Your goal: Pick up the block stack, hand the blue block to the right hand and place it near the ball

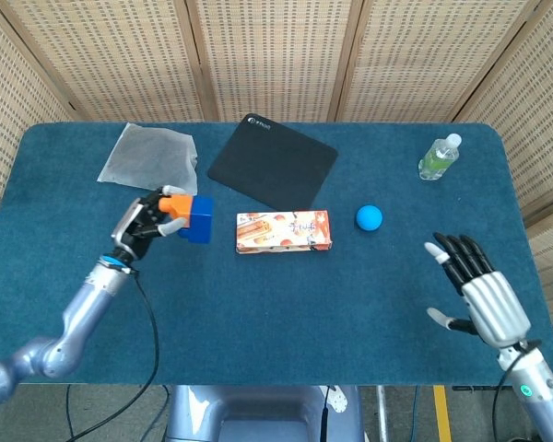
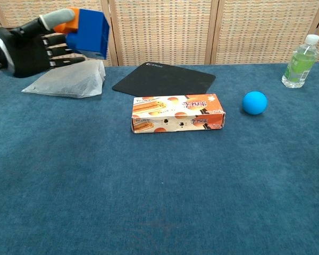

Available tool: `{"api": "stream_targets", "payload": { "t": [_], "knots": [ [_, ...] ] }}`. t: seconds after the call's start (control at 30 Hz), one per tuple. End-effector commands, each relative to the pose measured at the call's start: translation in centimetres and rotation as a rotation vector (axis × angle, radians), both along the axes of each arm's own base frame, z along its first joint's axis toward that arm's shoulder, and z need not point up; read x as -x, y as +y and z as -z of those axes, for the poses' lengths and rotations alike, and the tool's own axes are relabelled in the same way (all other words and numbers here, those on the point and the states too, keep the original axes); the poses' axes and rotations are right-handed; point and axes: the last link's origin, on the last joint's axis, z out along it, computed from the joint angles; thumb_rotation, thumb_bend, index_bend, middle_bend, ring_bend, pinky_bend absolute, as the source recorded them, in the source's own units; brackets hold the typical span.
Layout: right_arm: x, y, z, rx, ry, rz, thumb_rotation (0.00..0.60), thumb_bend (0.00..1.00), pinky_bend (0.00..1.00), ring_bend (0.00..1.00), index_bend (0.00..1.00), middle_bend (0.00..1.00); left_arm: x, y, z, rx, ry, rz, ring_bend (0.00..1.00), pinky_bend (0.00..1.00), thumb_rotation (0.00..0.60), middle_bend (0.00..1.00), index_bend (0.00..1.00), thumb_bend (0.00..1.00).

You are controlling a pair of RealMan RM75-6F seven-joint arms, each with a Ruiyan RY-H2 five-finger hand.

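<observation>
The left robot hand [image 1: 146, 221] holds the block stack up in the air, off the counter [image 1: 258, 304]. The stack is tipped on its side. The orange block [image 1: 174, 203] sits in the fingers, and the blue block [image 1: 199, 219] sticks out toward the middle of the counter. In the chest view the same robot hand [image 2: 34, 45] shows high on the left, with its dark lower fingers stretched out straight and a bit of the orange block [image 2: 69, 14] peeking out behind it.

The right robot hand [image 1: 479, 293] is over the right side of the counter. It is wide open with its fingers spread apart, and it holds nothing. It is well apart from the blocks.

The blue ball [image 1: 369, 217] lies on the counter, right of the middle. A long snack box [image 1: 283, 231] lies flat between the blocks and the ball. It is just beside the blue block in the head view, and it is near the ball on its other end.

Behind the snack box lies a black mouse pad [image 1: 272, 160]. A clear plastic bag [image 1: 150, 158] lies at the back left, behind the left robot hand. A green drink bottle [image 1: 439, 157] stands at the back right, well apart from the ball.
</observation>
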Motion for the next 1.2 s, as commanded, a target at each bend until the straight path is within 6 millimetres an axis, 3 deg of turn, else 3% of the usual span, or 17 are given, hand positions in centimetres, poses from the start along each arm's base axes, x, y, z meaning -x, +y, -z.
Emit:
{"api": "stream_targets", "payload": {
  "t": [0.03,0.23,0.4,0.47,0.87,1.2],
  "knots": [
    [-2.2,-3.3,0.7,-0.059,-0.055,-0.063,0.600,0.00,0.00,0.00,0.00,0.00,-2.4,0.1,2.5,0.069,-0.093,0.009,0.37,0.00,0.600,0.51,0.58,0.18],
    [-5.2,-6.2,1.5,-0.104,-0.151,-0.095,0.600,0.00,0.00,0.00,0.00,0.00,-4.7,0.4,5.2,0.134,-0.176,-0.013,0.37,0.00,0.600,0.51,0.58,0.20],
    [-7.1,-7.7,2.5,-0.114,-0.173,-0.116,0.600,0.00,0.00,0.00,0.00,0.00,-6.2,0.4,6.1,0.160,-0.207,-0.008,0.37,0.00,0.600,0.51,0.58,0.22],
    [-8.6,-8.4,3.5,-0.156,-0.180,-0.122,0.600,0.00,0.00,0.00,0.00,0.00,-7.5,0.1,6.4,0.181,-0.249,-0.003,0.37,0.00,0.600,0.51,0.58,0.23],
    [-13.3,-9.5,6.1,-0.211,-0.249,-0.101,0.600,0.00,0.00,0.00,0.00,0.01,-9.4,-0.7,7.2,0.206,-0.307,-0.001,0.38,0.00,0.600,0.51,0.58,0.24],
    [-15.6,-10.0,7.7,-0.229,-0.335,-0.067,0.600,0.00,0.00,0.00,0.13,0.16,-10.4,-1.3,7.4,0.209,-0.332,0.001,0.38,0.00,0.600,0.51,0.59,0.26]
  ]
}}
